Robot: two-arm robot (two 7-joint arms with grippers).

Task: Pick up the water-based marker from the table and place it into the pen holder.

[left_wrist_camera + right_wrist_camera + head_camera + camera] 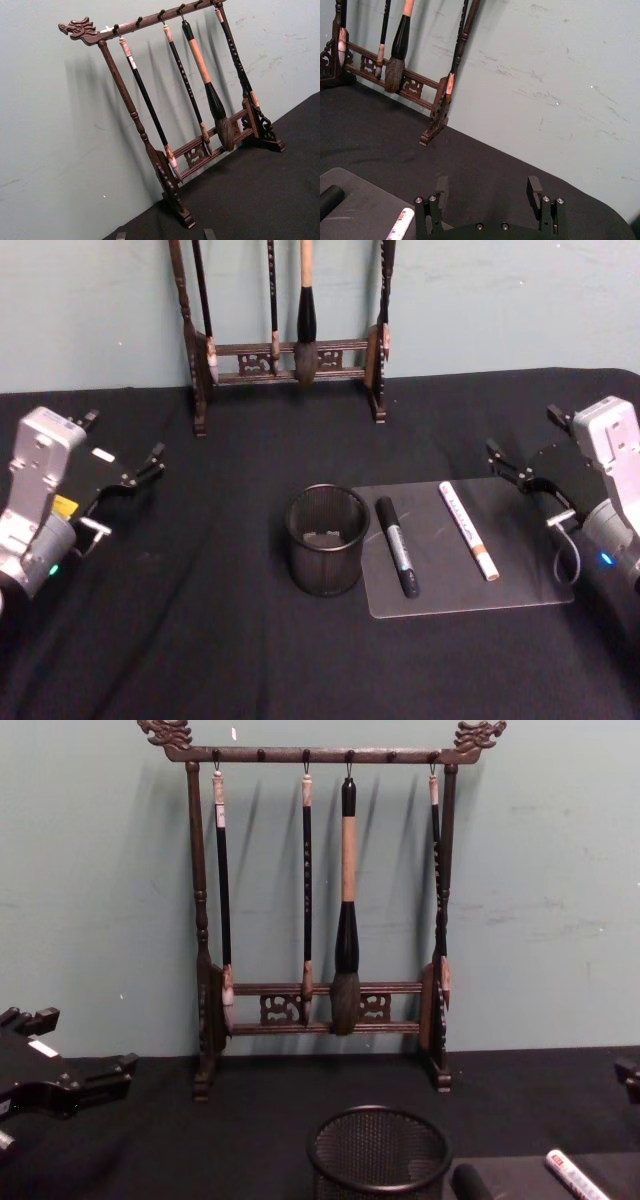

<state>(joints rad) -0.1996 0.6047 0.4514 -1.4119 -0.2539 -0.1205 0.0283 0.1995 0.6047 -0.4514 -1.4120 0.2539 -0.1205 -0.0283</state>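
Head view sees into the pen holder [325,568]; chest, its side.

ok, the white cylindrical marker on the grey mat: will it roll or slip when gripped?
Probably rolls if nudged sideways: the white cylindrical marker is round and lies flat on the smooth grey mat. Likely stiff and light, being a slim straight barrel. Its smooth-looking shell may slip, so the open right gripper should close across the middle.

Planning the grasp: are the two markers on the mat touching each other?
No, the black marker and the white marker lie apart, with bare grey mat between them.
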